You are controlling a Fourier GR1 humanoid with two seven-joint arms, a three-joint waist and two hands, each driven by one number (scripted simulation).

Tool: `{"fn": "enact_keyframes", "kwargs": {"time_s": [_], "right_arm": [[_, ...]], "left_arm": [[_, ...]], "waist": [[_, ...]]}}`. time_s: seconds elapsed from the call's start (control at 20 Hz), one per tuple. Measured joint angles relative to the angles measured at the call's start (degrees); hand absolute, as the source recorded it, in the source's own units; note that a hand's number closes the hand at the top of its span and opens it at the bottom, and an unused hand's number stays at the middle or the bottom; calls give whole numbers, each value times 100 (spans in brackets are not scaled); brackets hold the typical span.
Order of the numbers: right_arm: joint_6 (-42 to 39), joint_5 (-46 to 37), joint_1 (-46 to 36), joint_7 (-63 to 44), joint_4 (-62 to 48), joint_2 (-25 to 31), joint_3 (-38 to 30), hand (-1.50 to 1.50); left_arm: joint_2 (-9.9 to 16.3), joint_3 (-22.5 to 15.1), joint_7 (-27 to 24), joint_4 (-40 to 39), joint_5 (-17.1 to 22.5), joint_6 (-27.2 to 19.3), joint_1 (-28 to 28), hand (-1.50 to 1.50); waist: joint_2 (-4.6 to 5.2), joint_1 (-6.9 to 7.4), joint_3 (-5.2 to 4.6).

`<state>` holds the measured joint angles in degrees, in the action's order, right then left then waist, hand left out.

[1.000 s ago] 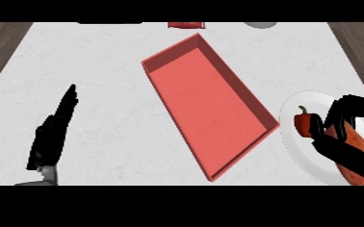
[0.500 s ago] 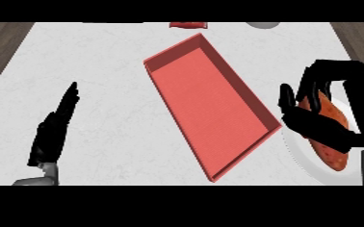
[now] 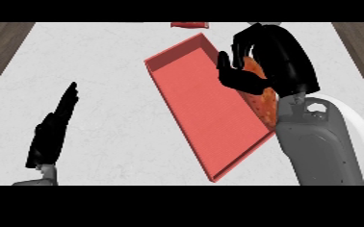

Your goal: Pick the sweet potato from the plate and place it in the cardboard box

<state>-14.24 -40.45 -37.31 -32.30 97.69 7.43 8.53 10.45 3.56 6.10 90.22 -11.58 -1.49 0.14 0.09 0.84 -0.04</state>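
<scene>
Right robot hand point(image 3: 274, 60): curled round sweet potato point(image 3: 262, 94), over box point(image 3: 206, 101) rim. Left robot hand point(image 3: 53, 127): fingers straight, resting.

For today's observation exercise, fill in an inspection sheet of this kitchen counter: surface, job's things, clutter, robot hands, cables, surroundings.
Surface: pale marbled counter.
Job's things: sweet potato held over the right wall of the red box; white plate shows as a sliver behind the right forearm.
Clutter: small red item at the far edge; what it is cannot be told.
Robot hands: right robot hand curled round the sweet potato; left robot hand resting open near the left edge.
Cables: nothing seen.
Surroundings: wood strips at the far corners.
</scene>
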Motion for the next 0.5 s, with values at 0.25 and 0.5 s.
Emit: {"fn": "enact_keyframes", "kwargs": {"time_s": [0.25, 0.5], "right_arm": [[388, -297, -523, 222, -1396, -345, 43, 150], [904, -435, -852, 396, -2725, -597, 7, -150]], "left_arm": [[-38, 0, -86, -31, -3, 18, 33, 0], [24, 59, -106, 14, 52, 127, 49, 0]], "waist": [[10, 19, 1], [14, 31, 2]]}}
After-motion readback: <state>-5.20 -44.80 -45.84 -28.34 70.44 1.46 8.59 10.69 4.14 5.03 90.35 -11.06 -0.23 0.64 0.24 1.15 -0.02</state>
